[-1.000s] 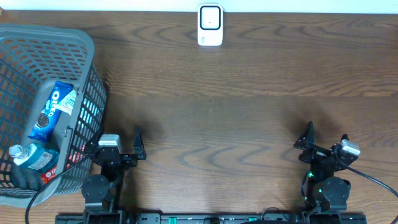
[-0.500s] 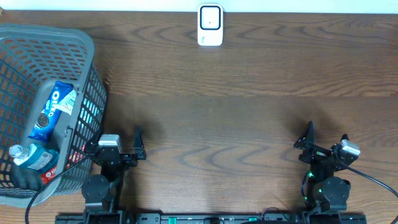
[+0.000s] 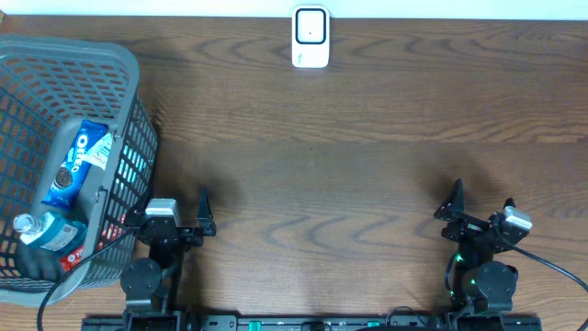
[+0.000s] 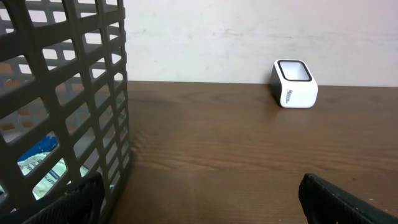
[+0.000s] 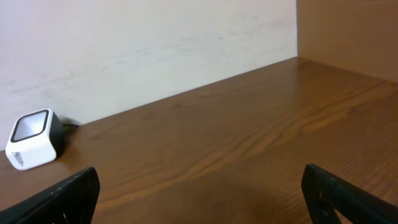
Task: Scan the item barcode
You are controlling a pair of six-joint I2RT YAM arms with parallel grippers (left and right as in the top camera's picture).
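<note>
A white barcode scanner (image 3: 310,37) stands at the table's far edge, its window facing up; it also shows in the left wrist view (image 4: 293,84) and the right wrist view (image 5: 34,140). The items lie in a grey mesh basket (image 3: 92,51) at the left: a blue Oreo pack (image 3: 81,161), a water bottle (image 3: 46,230) and something red under it. My left gripper (image 3: 173,210) rests open by the basket's near right corner, nothing between its fingers (image 4: 202,202). My right gripper (image 3: 481,200) rests open at the near right, over bare wood (image 5: 202,199).
The basket wall (image 4: 62,93) fills the left of the left wrist view, a blue and white wrapper (image 4: 40,165) showing through its mesh. A pale wall runs behind the table's far edge. The brown wooden table (image 3: 349,165) stretches between the arms and the scanner.
</note>
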